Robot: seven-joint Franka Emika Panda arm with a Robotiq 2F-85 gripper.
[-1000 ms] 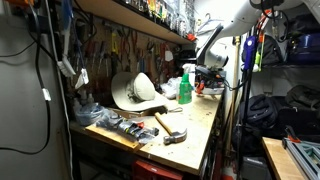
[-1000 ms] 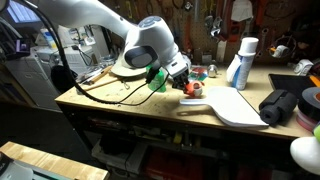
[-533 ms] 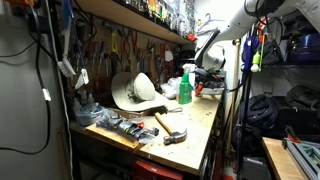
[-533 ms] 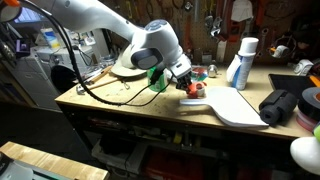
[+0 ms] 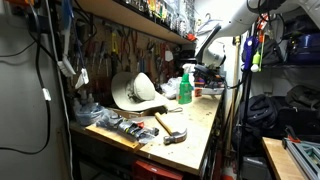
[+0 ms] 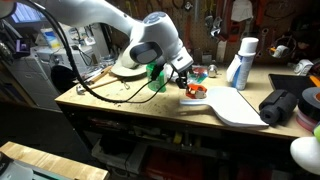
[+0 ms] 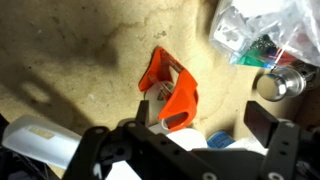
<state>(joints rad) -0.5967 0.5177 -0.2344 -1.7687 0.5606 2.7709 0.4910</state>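
Note:
An orange plastic tool (image 7: 172, 90) lies on the wooden benchtop (image 7: 70, 50), just under my gripper (image 7: 205, 118). The jaws stand wide apart, and the left finger (image 7: 143, 110) is close beside the tool without clamping it. In an exterior view the gripper (image 6: 183, 76) hovers just above the orange tool (image 6: 194, 91), near the middle of the bench. In an exterior view the gripper (image 5: 209, 68) is at the far end of the bench, beside a green spray bottle (image 5: 185, 86).
A beige sun hat (image 5: 135, 90), a hammer (image 5: 170, 125) and loose tools lie on the bench. A white dustpan (image 6: 238, 106), a white bottle (image 6: 240, 62), a black roll (image 6: 280, 106) and the green bottle (image 6: 155, 75) surround the gripper. A clear bag (image 7: 265, 30) and a metal cylinder (image 7: 280, 83) lie close by.
The jaws have opened and let go of the orange tool, which now rests on the bench. The gripper has risen slightly above it.

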